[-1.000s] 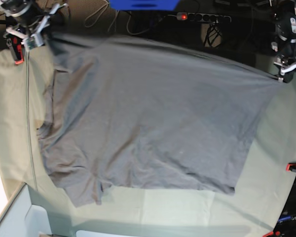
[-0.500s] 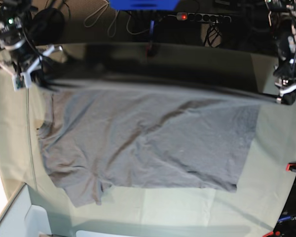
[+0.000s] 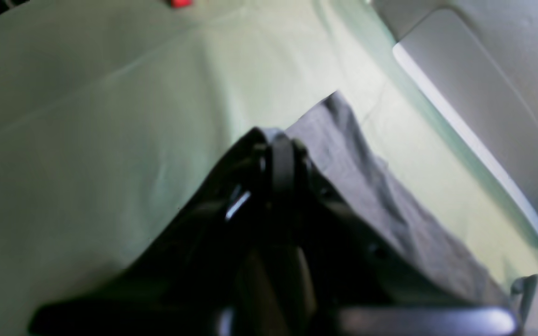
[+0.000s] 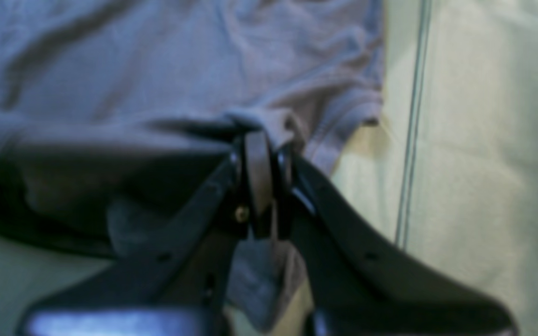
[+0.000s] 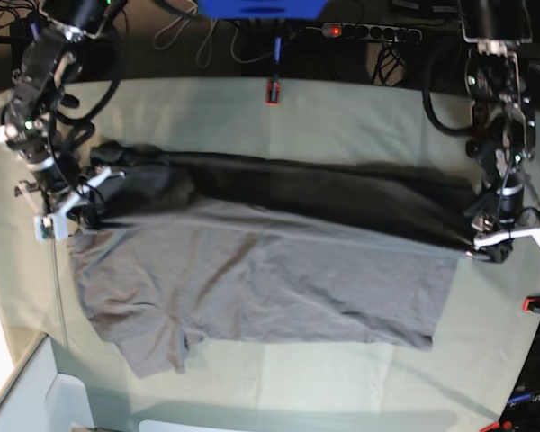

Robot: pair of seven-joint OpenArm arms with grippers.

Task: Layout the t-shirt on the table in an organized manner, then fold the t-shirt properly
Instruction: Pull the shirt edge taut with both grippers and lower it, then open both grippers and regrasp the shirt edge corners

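The dark grey t-shirt (image 5: 261,270) lies across the pale green table (image 5: 360,112), with its far edge drawn over the body as a dark raised fold. My left gripper (image 5: 493,247) is shut on the shirt's corner at the right end of the fold. In the left wrist view its jaws (image 3: 280,140) pinch dark cloth, and the shirt (image 3: 371,191) trails away below. My right gripper (image 5: 72,214) is shut on the shirt at the left end. In the right wrist view (image 4: 262,135) it pinches a bunched fold of the shirt (image 4: 157,65).
Red-orange clips sit at the far edge (image 5: 273,92) and the right edge (image 5: 535,304). A white bin (image 5: 36,396) stands at the near left corner. A power strip (image 5: 369,32) and cables lie beyond the far edge. A seam line (image 5: 52,270) runs down the cloth at left.
Both grippers have come toward the near side, carrying the shirt's far edge over the body. The far strip of the table now shows.
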